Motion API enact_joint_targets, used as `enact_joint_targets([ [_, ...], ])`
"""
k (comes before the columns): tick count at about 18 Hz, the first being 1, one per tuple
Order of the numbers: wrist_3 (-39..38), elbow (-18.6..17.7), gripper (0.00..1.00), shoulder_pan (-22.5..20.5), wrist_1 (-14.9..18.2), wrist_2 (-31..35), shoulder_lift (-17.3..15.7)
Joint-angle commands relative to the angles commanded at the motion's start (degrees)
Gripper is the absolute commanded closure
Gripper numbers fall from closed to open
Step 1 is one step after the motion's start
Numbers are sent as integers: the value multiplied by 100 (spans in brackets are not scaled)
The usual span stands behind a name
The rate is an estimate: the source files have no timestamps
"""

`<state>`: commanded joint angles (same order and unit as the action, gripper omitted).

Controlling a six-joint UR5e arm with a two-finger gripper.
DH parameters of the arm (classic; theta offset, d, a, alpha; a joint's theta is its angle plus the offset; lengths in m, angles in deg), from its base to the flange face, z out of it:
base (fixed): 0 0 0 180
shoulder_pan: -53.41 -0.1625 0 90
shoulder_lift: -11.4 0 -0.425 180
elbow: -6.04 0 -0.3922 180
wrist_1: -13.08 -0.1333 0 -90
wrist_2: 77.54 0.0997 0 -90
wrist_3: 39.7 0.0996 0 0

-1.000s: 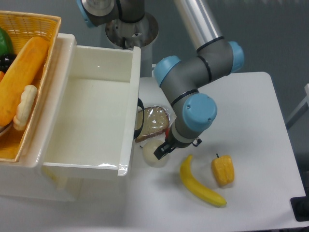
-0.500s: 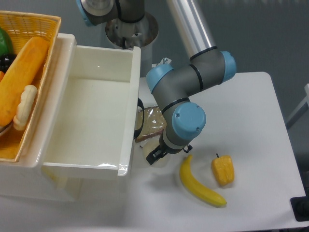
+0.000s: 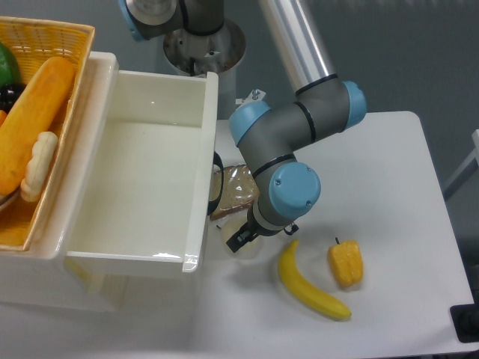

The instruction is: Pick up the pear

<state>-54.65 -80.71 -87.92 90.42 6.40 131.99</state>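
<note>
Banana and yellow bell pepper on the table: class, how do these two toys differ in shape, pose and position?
The banana is long and curved, lying flat; the yellow bell pepper is short and blocky with a dark stem. The banana lies nearer the gripper; the pepper sits to its right, apart from it. Both are yellow and rest untouched on the white table.

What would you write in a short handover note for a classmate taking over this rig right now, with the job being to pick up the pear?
Gripper: low over the table beside the white bin; the wrist hides its jaws, so open or shut cannot be told.
Pear: much of its pale round body shows around the gripper, next to the bagged bread.
Banana and yellow pepper lie apart to the right, untouched.
Done: arm positioned at the pear.
Left: close the grip, then lift.
</note>
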Motion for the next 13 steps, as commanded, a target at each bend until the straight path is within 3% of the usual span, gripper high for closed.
enact_joint_targets([
  [13,-35,-62,0,35,-9,-168,88],
])
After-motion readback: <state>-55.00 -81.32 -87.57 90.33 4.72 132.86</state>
